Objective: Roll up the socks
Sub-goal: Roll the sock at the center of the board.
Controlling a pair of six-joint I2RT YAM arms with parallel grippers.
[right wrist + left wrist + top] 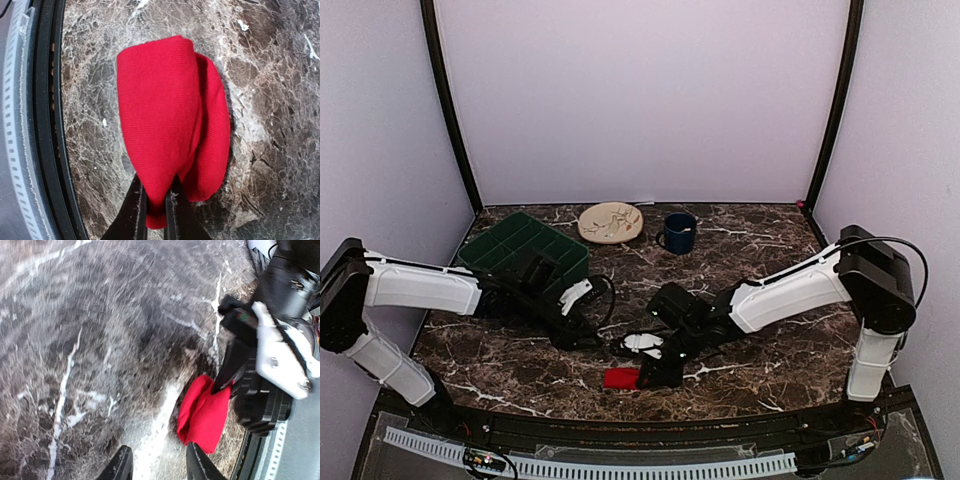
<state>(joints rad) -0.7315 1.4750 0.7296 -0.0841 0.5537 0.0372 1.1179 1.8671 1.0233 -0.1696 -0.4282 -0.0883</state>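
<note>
The socks (620,377) lie near the table's front edge as a folded bright red bundle, also seen as the socks (170,115) and the socks (202,415). No white band shows. My right gripper (156,210) is shut on the bundle's near end, with red fabric pinched between its black fingers; from above, the right gripper (645,375) sits at the bundle's right side. My left gripper (157,467) stands open just short of the socks with only bare table between its fingers; from above, the left gripper (592,340) is up and left of the bundle.
A green compartment tray (525,246) stands at the back left. A cream plate (610,221) and a dark blue mug (679,232) sit at the back middle. The black rail of the table's front edge (45,120) runs close beside the socks.
</note>
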